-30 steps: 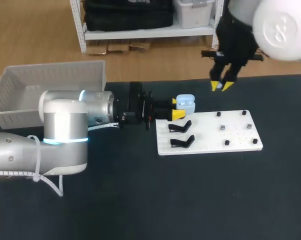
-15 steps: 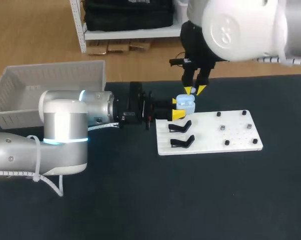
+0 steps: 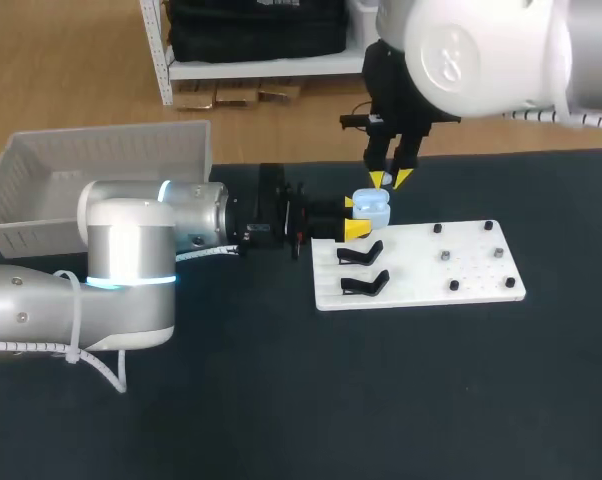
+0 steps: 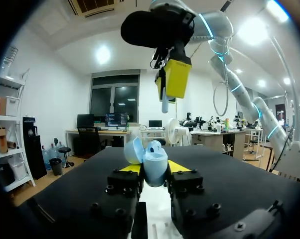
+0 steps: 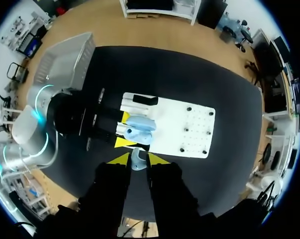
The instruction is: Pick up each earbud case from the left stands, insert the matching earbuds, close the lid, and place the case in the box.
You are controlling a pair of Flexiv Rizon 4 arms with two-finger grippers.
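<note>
Gripping the open earbud case (image 4: 151, 162) between the left fingers (image 4: 127, 168), lid (image 4: 132, 151) tipped back. Pinching an earbud (image 5: 137, 160) in the right fingers (image 5: 119, 159), directly above that case (not yet touching). Could go in crooked if lowered off-centre or twisted. Could catch the lid, or knock the case askew in its grip.

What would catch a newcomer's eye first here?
The open light-blue earbud case, clamped between the fingers of the left gripper at the back-left corner of the white board. Just above it hangs the right gripper, pinching a pale earbud between its yellow tips.
</note>
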